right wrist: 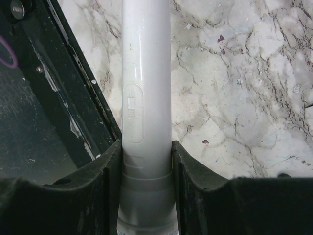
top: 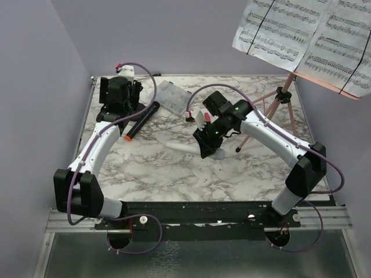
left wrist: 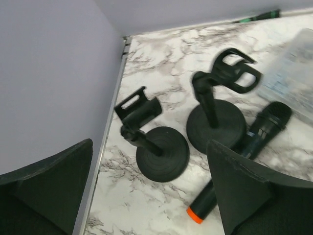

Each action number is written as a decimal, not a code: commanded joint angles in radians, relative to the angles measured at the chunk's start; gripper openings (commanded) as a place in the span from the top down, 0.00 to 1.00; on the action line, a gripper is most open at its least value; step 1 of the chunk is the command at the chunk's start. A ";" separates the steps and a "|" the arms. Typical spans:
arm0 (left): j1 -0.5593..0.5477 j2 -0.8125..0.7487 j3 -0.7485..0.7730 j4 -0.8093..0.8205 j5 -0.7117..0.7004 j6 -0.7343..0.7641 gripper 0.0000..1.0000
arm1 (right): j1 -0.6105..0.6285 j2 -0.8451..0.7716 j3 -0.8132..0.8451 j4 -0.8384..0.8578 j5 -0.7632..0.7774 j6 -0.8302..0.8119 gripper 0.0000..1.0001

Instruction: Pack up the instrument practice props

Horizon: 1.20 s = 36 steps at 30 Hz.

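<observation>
We rate the pink tripod as the largest hazard. It stands at the far right of the marble table with the white sheet-music pages on its desk. The right arm passes close by its legs, so a wide swing could topple it. The right gripper is clamped on the grey microphone, a smooth pale barrel with a slide switch, near the table's middle; that round barrel could slip. The left gripper hangs spread and empty over the two black mic holders at far left. An off-centre descent could tip them or roll the orange-tipped black microphone beside them.
</observation>
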 commanded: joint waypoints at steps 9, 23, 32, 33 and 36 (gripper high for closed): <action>-0.112 -0.307 -0.225 -0.072 0.709 0.259 0.02 | 0.001 0.005 0.018 0.025 -0.023 -0.008 1.00; -0.282 -0.433 -0.403 -0.046 1.049 0.335 0.09 | 0.001 0.002 0.003 0.040 -0.019 -0.006 1.00; -0.438 -0.339 -0.366 -0.100 1.038 0.357 0.17 | 0.001 0.003 0.005 0.038 -0.032 -0.006 1.00; -0.449 -0.327 -0.355 -0.115 1.038 0.365 0.18 | 0.002 0.001 0.004 0.038 -0.032 -0.006 1.00; -0.485 -0.306 -0.344 -0.140 1.021 0.392 0.19 | 0.001 -0.006 -0.002 0.044 -0.034 -0.004 1.00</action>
